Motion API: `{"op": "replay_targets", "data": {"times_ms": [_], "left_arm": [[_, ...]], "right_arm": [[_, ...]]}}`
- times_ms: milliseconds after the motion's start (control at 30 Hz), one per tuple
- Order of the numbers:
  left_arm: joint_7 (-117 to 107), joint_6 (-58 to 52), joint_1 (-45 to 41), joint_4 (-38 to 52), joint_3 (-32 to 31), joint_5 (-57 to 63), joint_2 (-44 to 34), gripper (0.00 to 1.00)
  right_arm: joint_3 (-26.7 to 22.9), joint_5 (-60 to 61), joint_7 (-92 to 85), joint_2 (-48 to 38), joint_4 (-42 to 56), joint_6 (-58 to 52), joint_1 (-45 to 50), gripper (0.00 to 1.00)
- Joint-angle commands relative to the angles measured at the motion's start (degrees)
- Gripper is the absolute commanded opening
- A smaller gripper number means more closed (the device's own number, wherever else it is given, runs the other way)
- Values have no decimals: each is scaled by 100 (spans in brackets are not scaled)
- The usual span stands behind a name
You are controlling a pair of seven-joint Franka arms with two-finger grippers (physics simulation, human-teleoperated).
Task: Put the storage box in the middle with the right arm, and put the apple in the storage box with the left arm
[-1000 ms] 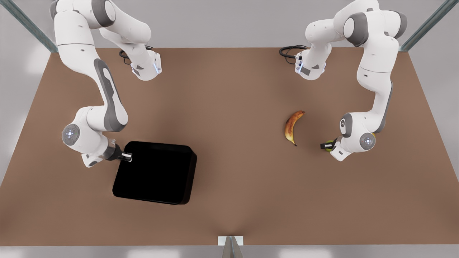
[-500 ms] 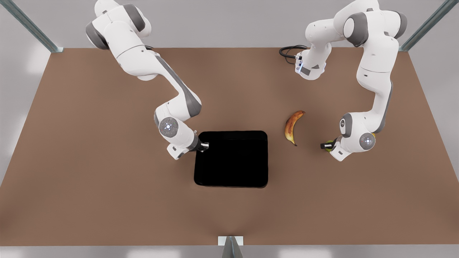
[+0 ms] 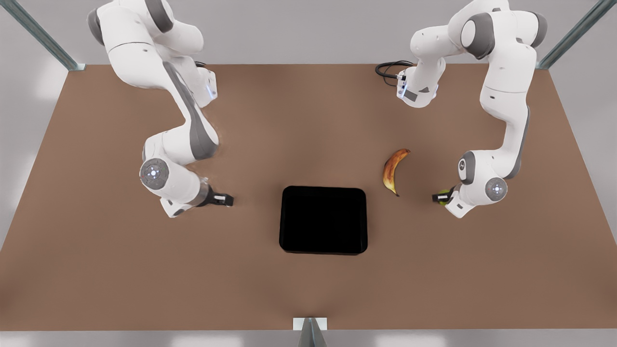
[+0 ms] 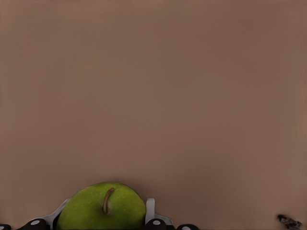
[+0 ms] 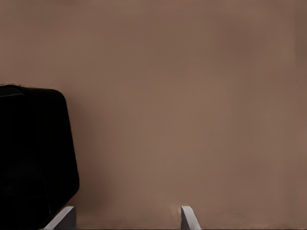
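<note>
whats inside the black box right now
Nothing can be made out inside the box: its interior renders solid black, so the floor cannot be read. The apple sits between the left pincer's fingers, off to the front view's right. The right pincer is open beside the box.

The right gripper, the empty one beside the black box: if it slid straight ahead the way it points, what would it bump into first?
Probably the storage box: the right gripper, open, points toward its near upper corner, though it might just skim past.
</note>
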Motion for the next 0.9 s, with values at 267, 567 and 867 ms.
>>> {"op": "replay_targets", "data": {"times_ms": [267, 567, 867], "left_arm": [[-6601, -1673, -2157, 3849, -1920, -69, 1288, 76], [-4196, -3868, -1270, 4684, -1629, -16, 1166, 100], [-819, -5320, -461, 3568, -179, 142, -1673, 100]], "right_arm": [[-79, -758, -2235, -546, 713, -1670, -1955, 100], [-484, -477, -2288, -555, 1434, -2092, -1340, 100], [-483, -512, -2297, -546, 1873, -2725, -1278, 100]]}}
